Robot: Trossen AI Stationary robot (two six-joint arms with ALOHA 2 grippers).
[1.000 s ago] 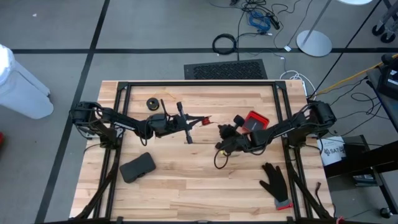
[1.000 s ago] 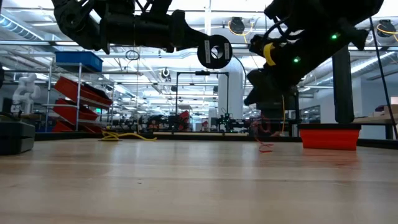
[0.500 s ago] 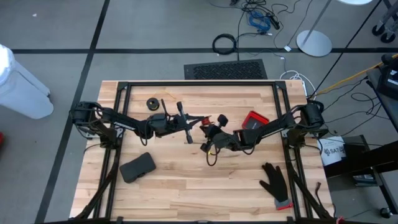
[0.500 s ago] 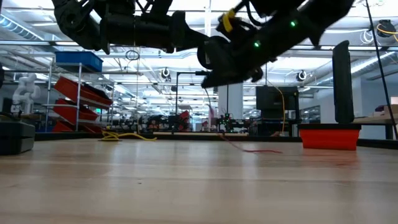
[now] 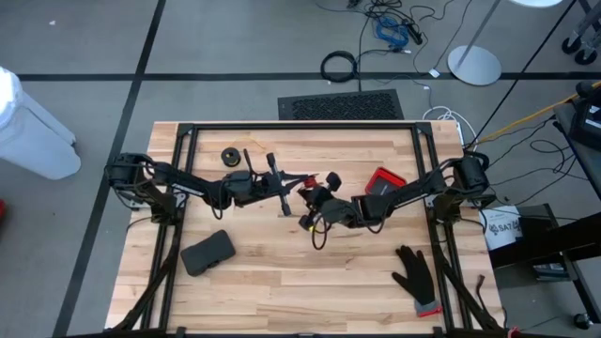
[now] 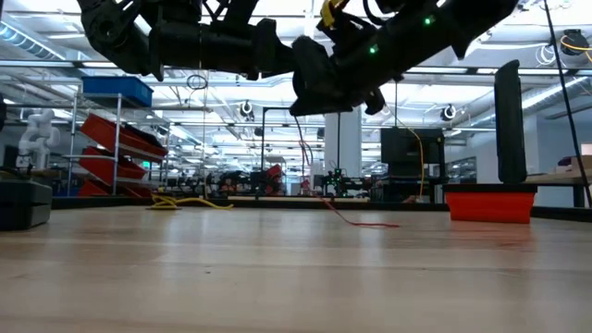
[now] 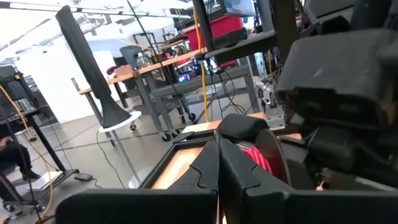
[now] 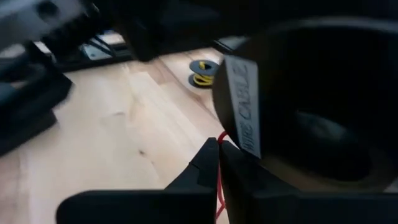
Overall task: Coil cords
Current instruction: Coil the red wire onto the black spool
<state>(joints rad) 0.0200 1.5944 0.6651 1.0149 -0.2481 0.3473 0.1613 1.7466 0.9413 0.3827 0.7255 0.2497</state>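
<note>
Winding underway: left gripper point(image 5: 285, 184) clamps red spool point(image 7: 264, 155); right gripper point(image 5: 310, 208), at its 7 o'clock, pinches red cord point(image 6: 356, 220). Next wrap needs tension.

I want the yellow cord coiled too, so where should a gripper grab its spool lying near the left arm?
Probably from straight above, closing the fingers across the round rim of the yellow cord's spool. It lies flat on the table with bare wood around it, so opposite edges look reachable.

Bright even overhead light, soft shadows, wrist views blurred up close
</note>
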